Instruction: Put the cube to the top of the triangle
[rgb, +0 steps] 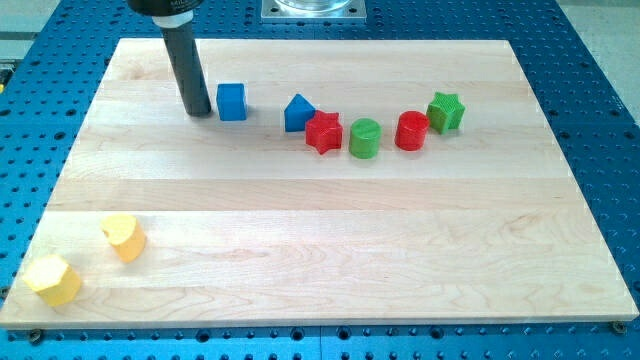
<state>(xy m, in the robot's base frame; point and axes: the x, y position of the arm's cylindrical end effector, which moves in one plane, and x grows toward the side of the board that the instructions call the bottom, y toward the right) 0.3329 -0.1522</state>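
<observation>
My tip (199, 111) is parked just at 9 o'clock of the blue cube (231, 101), apart from it. The blue triangle (298, 112) is found at the cube's 3 o'clock. No claw is fitted, just a rod.

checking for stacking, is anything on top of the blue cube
Nothing sits on the blue cube; its top face shows bare. My tip stands at its left. Its underside is hidden.

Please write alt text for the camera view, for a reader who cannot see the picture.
My tip rests on a pale wooden board, just to the view's left of a blue cube. Further right stand a blue triangle, red star, green cylinder, red cylinder and green star. Two yellow blocks sit at the bottom left.
</observation>
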